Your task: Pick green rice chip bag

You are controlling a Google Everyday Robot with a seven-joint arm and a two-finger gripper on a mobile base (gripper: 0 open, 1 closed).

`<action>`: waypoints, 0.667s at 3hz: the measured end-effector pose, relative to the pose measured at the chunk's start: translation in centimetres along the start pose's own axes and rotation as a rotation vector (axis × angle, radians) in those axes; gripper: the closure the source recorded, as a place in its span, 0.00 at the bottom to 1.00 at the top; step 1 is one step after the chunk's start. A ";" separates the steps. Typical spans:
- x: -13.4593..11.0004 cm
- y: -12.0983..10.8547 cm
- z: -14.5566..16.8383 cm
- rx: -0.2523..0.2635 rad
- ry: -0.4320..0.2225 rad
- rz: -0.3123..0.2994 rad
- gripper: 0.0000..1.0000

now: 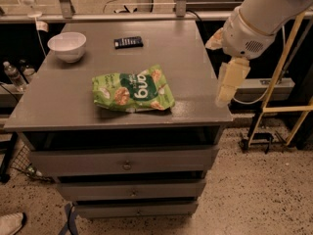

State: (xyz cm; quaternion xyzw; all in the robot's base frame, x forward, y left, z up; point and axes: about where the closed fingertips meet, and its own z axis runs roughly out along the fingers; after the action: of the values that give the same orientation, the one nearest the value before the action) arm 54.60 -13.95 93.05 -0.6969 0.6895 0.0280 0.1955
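Hovering: your gripper (pixel 230 84) is hanging by the table's (pixel 195 48) front-right corner, grip can't tell | green rice chip bag (pixel 133 89) is lying mid-table, white lettering unreadable.

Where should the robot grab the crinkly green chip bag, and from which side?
Probably from above, across the middle of the crinkly light-green rice chip bag: it lies flat on the grey cabinet top, so its edges hug the surface. The pale gripper hangs beside it, near the top's edge.

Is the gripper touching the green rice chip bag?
No, the gripper hangs at the side edge of the table, well apart from the green rice chip bag lying near the front.
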 end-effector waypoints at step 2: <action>-1.0 -0.6 0.8 0.001 0.015 -0.020 0.00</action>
State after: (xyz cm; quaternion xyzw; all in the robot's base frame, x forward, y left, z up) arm 55.29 -12.76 92.73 -0.7037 0.6841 0.0203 0.1910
